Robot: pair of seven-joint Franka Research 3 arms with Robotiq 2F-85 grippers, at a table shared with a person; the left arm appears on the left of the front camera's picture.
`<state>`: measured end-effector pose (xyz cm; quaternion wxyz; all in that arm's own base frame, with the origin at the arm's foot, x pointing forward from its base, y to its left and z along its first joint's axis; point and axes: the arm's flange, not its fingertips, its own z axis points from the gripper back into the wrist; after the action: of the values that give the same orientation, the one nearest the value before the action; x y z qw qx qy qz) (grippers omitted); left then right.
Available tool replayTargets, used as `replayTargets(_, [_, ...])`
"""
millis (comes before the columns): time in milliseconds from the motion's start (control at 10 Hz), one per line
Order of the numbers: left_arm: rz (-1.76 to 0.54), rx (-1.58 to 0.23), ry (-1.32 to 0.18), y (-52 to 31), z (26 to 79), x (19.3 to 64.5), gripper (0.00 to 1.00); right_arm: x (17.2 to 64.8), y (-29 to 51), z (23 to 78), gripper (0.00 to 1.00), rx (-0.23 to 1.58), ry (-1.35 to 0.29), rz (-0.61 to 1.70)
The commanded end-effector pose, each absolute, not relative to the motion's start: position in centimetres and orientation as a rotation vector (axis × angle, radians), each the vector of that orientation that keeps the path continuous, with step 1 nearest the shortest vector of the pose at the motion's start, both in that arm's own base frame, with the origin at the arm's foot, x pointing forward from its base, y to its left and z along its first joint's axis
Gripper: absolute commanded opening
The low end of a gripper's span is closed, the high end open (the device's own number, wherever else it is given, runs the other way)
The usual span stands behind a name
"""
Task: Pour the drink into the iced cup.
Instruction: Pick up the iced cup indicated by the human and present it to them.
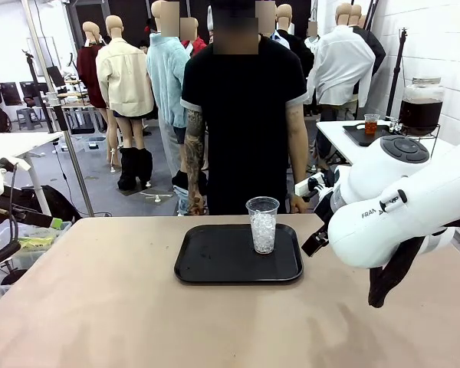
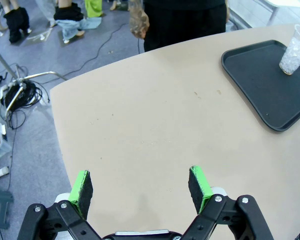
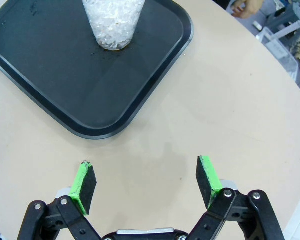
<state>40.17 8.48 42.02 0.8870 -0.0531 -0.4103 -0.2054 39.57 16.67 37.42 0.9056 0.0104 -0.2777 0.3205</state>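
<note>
Looks like a robotics lab: a white robot arm (image 1: 402, 211) over a tan table (image 1: 100, 307), cables (image 2: 21, 95) tangled on the grey floor (image 2: 35, 150) beside it.

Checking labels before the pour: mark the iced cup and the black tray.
iced cup (image 1: 262, 226), front view, on its ice-filled wall.
black tray (image 1: 215, 262), front view, on the bare left half of its floor.

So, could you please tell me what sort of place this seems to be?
Most likely a robotics lab or test workshop, not a café: a white robot arm hangs over the beige table, coiled cables lie on the grey floor, and a side table holds a jar of dark liquid.
</note>
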Motion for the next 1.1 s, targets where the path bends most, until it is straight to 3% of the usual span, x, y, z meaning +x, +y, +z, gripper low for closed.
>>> replayTargets(0, [-0.418,-0.101,-0.865,8.52,41.74,40.14,1.00,39.49,16.74,37.35,1.00,0.022,-0.572,0.663])
replayTargets(1000, [-0.418,-0.101,-0.865,8.52,41.74,40.14,1.00,39.49,16.74,37.35,1.00,0.022,-0.572,0.663])
